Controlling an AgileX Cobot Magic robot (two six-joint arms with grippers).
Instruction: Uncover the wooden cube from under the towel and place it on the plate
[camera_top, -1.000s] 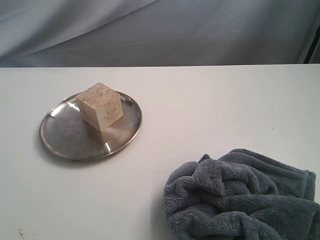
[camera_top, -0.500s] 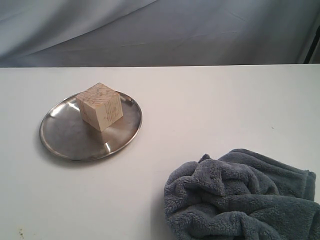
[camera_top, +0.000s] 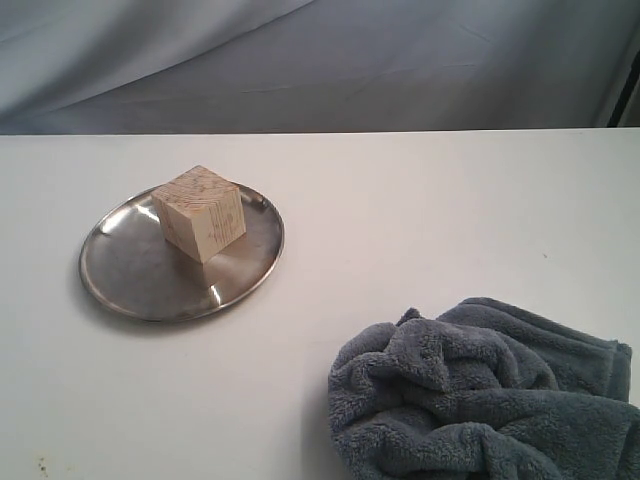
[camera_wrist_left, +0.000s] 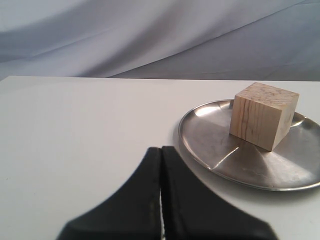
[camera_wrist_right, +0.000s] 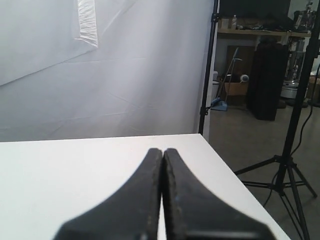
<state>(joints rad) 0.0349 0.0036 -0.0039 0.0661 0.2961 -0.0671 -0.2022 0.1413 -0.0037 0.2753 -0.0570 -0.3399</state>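
The pale, grain-lined wooden cube (camera_top: 200, 214) sits on the round, shiny steel plate (camera_top: 130, 275) near the left edge of the white desk (camera_top: 420, 210), the dark grey-blue fleece towel (camera_top: 480, 400) heaped at the near right corner. I read the left gripper (camera_wrist_left: 160, 150) and right gripper (camera_wrist_right: 163, 151) as clenched on nothing. My worry: a careless left-arm move could knock the cube off, or the towel could slide over the near edge

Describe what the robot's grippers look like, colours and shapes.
The left gripper and the right gripper look alike: each has two matte black jaws, broad at the base, curving in to narrow tips. No cables or markings show. The arms themselves are out of view.
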